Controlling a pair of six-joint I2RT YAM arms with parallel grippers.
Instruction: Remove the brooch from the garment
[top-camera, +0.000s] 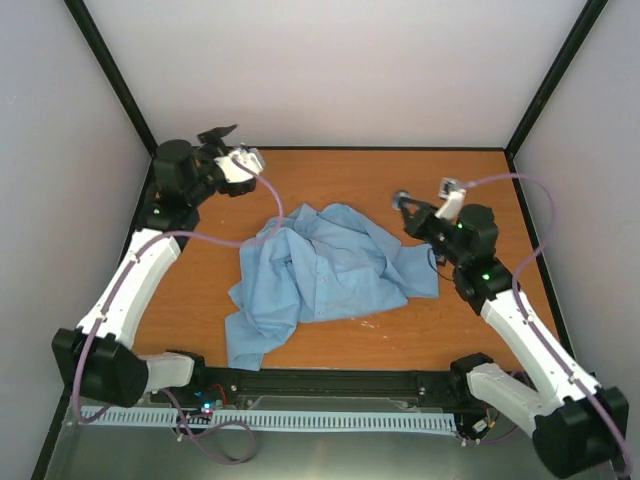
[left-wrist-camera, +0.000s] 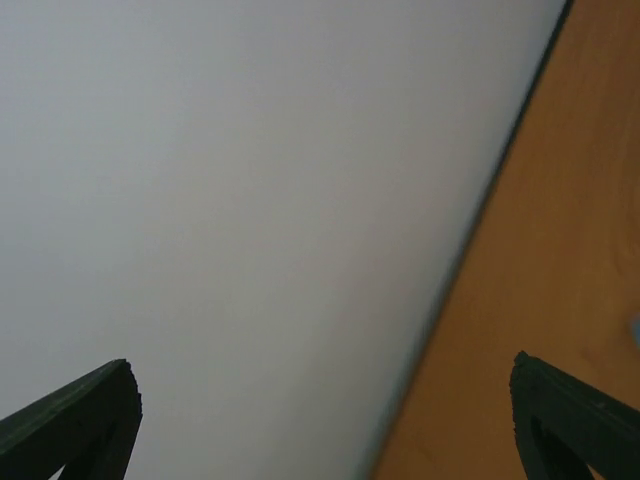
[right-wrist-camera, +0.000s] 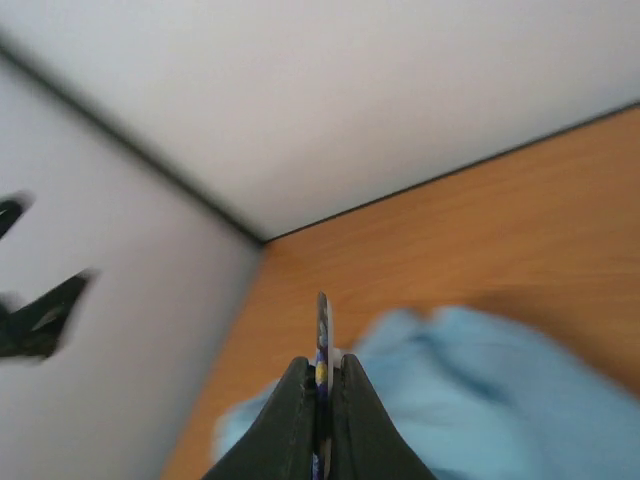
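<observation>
The garment (top-camera: 320, 275), a light blue shirt, lies crumpled in the middle of the orange table (top-camera: 340, 170). My right gripper (right-wrist-camera: 322, 365) is raised above the shirt's right edge and is shut on the brooch (right-wrist-camera: 322, 318), a thin dark disc seen edge-on between the fingertips. The shirt (right-wrist-camera: 470, 390) shows blurred below and behind it. In the top view the right gripper (top-camera: 403, 201) hangs just off the cloth. My left gripper (top-camera: 228, 142) is lifted at the far left corner, apart from the shirt. Its jaws stand wide open and empty (left-wrist-camera: 322, 372), facing the wall.
Pale walls (top-camera: 330, 70) with black corner posts (top-camera: 115, 75) close in the table on three sides. Purple cables loop from both arms, the left one (top-camera: 272, 200) drooping over the shirt's upper left. Bare tabletop (top-camera: 190, 290) shows to the left and right of the cloth.
</observation>
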